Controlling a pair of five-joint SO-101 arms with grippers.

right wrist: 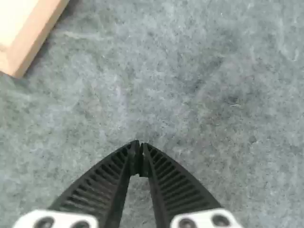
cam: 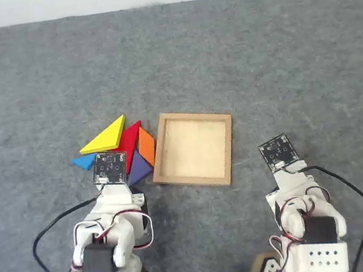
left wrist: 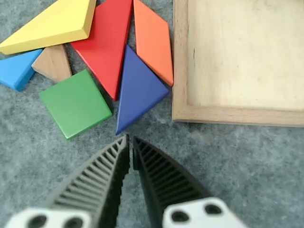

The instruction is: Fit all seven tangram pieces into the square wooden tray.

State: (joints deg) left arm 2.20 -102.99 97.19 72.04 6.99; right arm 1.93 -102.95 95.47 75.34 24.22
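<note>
Purple triangle, left end effector closed nearby

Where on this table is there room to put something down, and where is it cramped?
The wooden tray holds nothing. Bare grey mat stretches beyond it and around the right claw. Crowded: left of the tray, seven tangram pieces cluster by the left claw.

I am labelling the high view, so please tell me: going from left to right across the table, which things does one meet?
yellow triangle → red triangle → orange piece → wooden tray → right arm
</note>
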